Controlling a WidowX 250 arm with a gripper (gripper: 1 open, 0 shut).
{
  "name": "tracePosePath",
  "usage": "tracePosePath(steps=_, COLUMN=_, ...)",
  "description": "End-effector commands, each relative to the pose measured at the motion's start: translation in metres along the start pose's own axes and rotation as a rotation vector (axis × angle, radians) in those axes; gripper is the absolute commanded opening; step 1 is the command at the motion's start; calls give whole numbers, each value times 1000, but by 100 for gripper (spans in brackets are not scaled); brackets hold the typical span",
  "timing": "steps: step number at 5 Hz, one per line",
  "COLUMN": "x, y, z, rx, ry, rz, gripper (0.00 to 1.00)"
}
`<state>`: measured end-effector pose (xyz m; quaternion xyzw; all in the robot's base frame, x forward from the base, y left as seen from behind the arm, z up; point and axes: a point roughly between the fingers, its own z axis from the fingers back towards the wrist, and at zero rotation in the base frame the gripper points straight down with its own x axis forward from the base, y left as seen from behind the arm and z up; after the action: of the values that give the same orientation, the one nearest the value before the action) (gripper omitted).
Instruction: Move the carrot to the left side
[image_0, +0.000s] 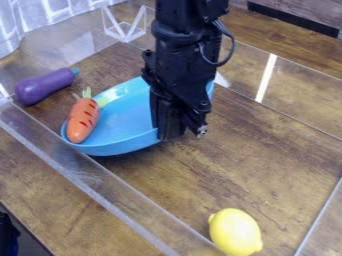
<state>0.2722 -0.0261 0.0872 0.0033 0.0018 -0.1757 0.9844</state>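
Observation:
The carrot (82, 118), small and orange with a green top, lies tilted on the left rim of a blue bowl (118, 128). My gripper (174, 134) points straight down at the bowl's right rim, well to the right of the carrot and not touching it. Its black fingers (166, 128) stand shut, their tips at or just inside the rim. Whether they pinch the rim I cannot tell, because the arm's dark body hides that spot.
A purple eggplant (43, 85) lies at the left, just beyond the bowl. A yellow lemon (235, 232) sits near the front right. A clear plastic wall (94, 190) runs along the front left of the wooden table (267, 150).

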Motion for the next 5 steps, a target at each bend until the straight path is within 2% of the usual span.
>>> tracePosePath(steps=1, x=1, y=6, z=18, rx=9, ry=-65, rz=16, gripper=0)
tracePosePath(steps=5, x=-3, y=7, z=13, rx=-29, ry=-62, rz=26, gripper=0)
